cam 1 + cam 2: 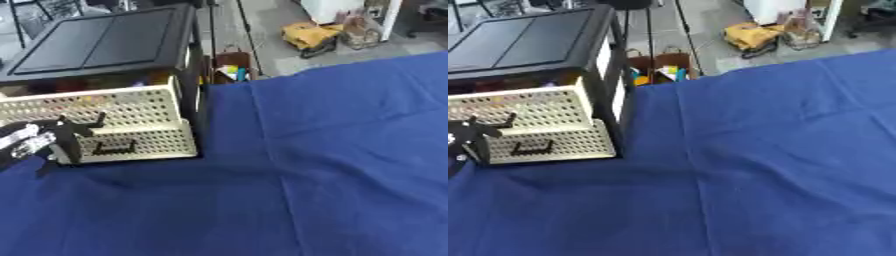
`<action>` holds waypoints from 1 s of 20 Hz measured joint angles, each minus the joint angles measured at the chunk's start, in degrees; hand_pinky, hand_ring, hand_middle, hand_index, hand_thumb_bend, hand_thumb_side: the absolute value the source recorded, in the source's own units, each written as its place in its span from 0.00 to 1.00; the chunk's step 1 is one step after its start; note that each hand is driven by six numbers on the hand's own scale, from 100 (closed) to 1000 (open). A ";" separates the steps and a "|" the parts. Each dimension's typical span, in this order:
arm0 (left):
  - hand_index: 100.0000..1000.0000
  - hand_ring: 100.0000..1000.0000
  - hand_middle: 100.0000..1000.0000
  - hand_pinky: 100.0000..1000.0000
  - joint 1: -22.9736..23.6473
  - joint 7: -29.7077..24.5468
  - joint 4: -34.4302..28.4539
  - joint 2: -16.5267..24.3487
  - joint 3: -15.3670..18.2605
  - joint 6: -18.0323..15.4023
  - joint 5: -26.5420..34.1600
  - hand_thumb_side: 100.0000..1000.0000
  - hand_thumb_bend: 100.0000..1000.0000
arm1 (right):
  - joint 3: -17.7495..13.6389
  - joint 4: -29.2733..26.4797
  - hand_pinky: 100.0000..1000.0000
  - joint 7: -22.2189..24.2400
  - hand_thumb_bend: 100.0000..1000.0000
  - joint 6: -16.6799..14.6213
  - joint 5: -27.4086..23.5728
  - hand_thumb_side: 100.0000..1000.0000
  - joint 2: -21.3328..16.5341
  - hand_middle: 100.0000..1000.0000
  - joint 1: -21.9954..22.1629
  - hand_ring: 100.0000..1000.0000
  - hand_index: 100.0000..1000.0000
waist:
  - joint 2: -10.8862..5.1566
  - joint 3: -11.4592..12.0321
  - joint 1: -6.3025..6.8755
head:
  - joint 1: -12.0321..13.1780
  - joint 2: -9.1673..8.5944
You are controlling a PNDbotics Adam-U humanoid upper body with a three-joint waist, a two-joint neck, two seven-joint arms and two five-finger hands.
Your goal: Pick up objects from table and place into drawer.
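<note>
Cream drawer (131, 125) (perforated front, pulled out) from black cabinet (96, 42), blue cloth (332, 170) beside cabinet, left hand (61, 140) at drawer front, finger state cannot be told

Your left robot hand (66, 137) reads mostly black: thin dark fingers (94, 120), narrow and rod-like, on a dark palm block. Behind it you get silver-white segments at the wrist, rounded and glossy, with dark gaps between them. Cables, screws and markings: can't make any out. Right side shows nothing.
</note>
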 measured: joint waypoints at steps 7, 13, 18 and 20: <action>0.82 0.54 0.64 0.13 -0.51 0.18 1.54 -0.26 0.26 -0.26 0.56 1.00 0.00 | -0.01 0.00 0.68 0.17 0.00 -0.09 0.00 0.86 0.00 0.49 0.00 0.67 0.61 | 0.21 -0.28 0.09 | 0.29 -0.07; 0.82 0.54 0.65 0.13 -1.04 0.39 3.02 -0.30 0.54 -0.54 1.08 1.00 0.00 | -0.05 0.00 0.68 0.20 0.00 -0.12 0.00 0.86 0.00 0.49 0.00 0.67 0.61 | 0.33 -0.76 0.24 | 0.69 -0.54; 0.83 0.54 0.65 0.13 -1.78 0.20 4.20 -0.75 0.55 -0.86 1.69 1.00 0.00 | -0.31 0.00 0.68 0.20 0.00 -0.12 0.00 0.86 0.00 0.49 0.00 0.67 0.61 | 0.50 -0.88 0.47 | 0.97 -0.55; 0.84 0.54 0.65 0.13 -2.06 0.08 4.61 -0.75 0.55 -0.94 1.83 1.00 0.00 | -0.32 0.00 0.68 0.21 0.00 -0.11 0.01 0.86 0.00 0.48 0.00 0.67 0.61 | 0.53 -0.94 0.56 | 1.00 -0.56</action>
